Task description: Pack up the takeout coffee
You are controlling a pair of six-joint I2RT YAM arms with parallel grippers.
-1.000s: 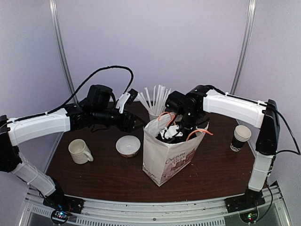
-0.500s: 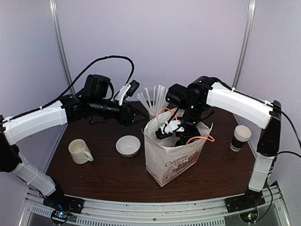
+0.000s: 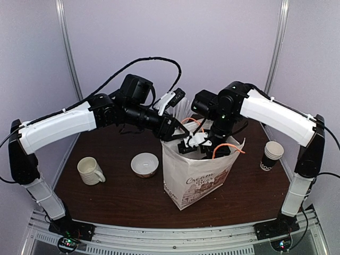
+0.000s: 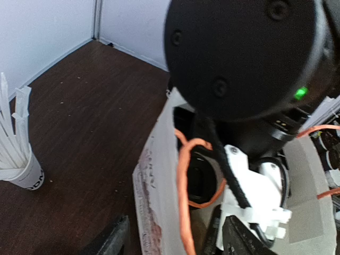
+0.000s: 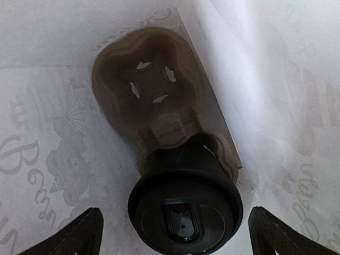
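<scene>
The takeout coffee (image 5: 185,204), a black cup with a round black lid, stands in one pocket of a brown cardboard carrier (image 5: 143,85) at the bottom of the white paper bag (image 3: 194,178). My right gripper (image 5: 174,215) hangs open inside the bag above the lid, one finger on each side and neither touching it; in the top view it sits in the bag's mouth (image 3: 195,142). My left gripper (image 4: 175,244) is open at the bag's left rim (image 3: 171,133), with the bag wall (image 4: 159,196) and an orange handle (image 4: 183,207) between its fingers.
A white cup of stirrer sticks (image 4: 21,170) stands behind the bag. A cream mug (image 3: 90,171) and a small bowl (image 3: 144,164) sit left of it. Another black-and-white paper cup (image 3: 272,155) is at the right. Booth walls close in on three sides.
My left arm has swung right and forward until its gripper reaches the bag's left rim. The right gripper has stayed in the bag's mouth, a little higher.
</scene>
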